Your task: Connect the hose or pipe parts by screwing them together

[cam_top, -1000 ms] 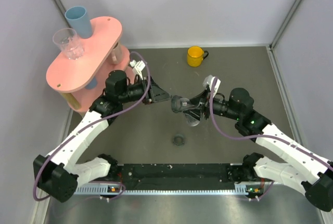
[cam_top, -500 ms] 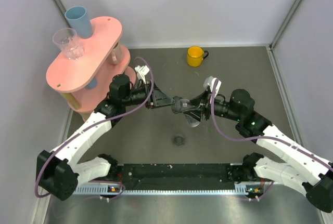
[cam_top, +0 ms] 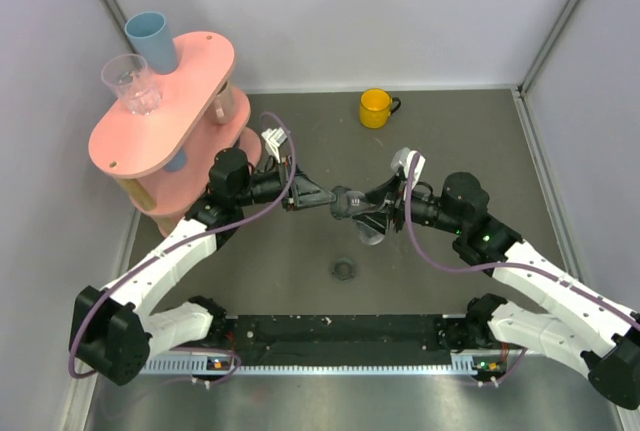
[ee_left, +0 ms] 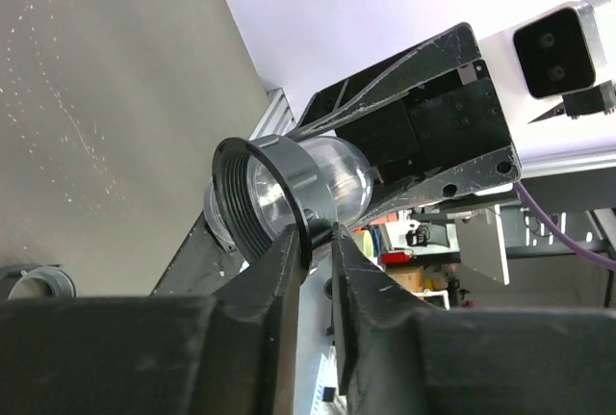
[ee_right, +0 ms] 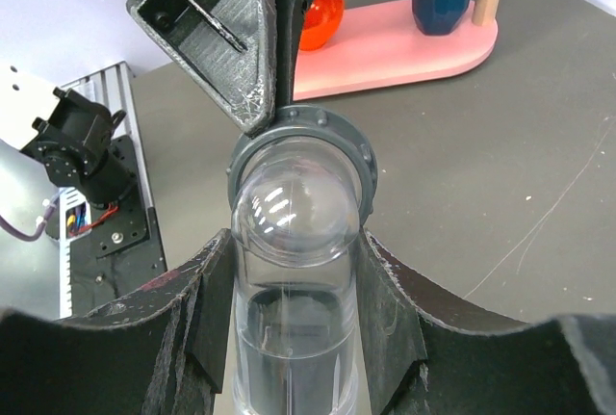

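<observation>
Clear pipe fitting (ee_right: pixel 294 213) sits clamped in right gripper (ee_right: pixel 295 271), left gripper (ee_left: pixel 316 239) pinches its grey collar (ee_left: pixel 292 177); next, likely a tightening twist.

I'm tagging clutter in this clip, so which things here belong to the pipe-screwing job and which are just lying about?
Job in hand:
- clear pipe fitting, held in the right end effector
- left end effector, at its grey collar
- loose ring nut, on the table

Lying about:
- yellow mug
- pink rack
- blue cup and clear glass on it
</observation>
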Motion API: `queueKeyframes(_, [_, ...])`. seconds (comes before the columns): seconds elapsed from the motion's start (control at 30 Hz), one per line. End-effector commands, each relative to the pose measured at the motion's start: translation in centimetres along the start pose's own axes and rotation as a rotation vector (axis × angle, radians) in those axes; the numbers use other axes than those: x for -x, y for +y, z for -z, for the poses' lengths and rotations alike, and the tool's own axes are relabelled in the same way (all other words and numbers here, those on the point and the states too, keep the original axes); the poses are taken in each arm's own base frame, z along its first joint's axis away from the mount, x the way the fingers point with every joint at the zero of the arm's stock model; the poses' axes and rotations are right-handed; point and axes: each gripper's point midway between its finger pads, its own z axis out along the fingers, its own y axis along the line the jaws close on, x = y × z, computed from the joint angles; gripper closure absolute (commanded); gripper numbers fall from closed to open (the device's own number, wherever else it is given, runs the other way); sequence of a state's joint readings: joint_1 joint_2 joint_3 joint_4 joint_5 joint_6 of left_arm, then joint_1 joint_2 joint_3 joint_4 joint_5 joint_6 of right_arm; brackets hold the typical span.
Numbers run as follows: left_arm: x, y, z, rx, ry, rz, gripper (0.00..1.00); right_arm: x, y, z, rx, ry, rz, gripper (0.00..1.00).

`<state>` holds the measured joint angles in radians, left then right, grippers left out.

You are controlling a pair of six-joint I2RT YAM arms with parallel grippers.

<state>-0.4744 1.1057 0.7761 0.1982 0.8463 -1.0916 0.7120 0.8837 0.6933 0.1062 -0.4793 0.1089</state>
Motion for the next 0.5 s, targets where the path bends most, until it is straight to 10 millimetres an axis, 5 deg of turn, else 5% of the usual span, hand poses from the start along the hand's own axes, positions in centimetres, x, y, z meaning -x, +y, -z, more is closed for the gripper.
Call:
queueKeyframes(0.0, [-0.1, -0.7, -0.1, -0.046, 0.011, -0.027, 0.92, 2.0, 0.8, 0.5, 0.018, -0.072, 0.043, 0.82])
queueKeyframes(0.03, [-0.1, -0.5, -0.1, -0.041, 0.008, -0.028, 1.0, 1.8, 0.7, 0.5, 0.009, -0.069, 0.042, 0.83])
queueKeyframes(0.37, [0.6, 2.1, 0.7, 0.145, -0.017, -0.2, 1.0, 1.0, 0.3, 1.5, -0.035, -0.081, 0.039, 0.83])
queueKeyframes(0.47, [0.2, 1.5, 0.7, 0.103, 0.002, -0.184, 1.0, 0.6, 0.0, 1.7, -0.055, -0.075, 0.039, 0.83])
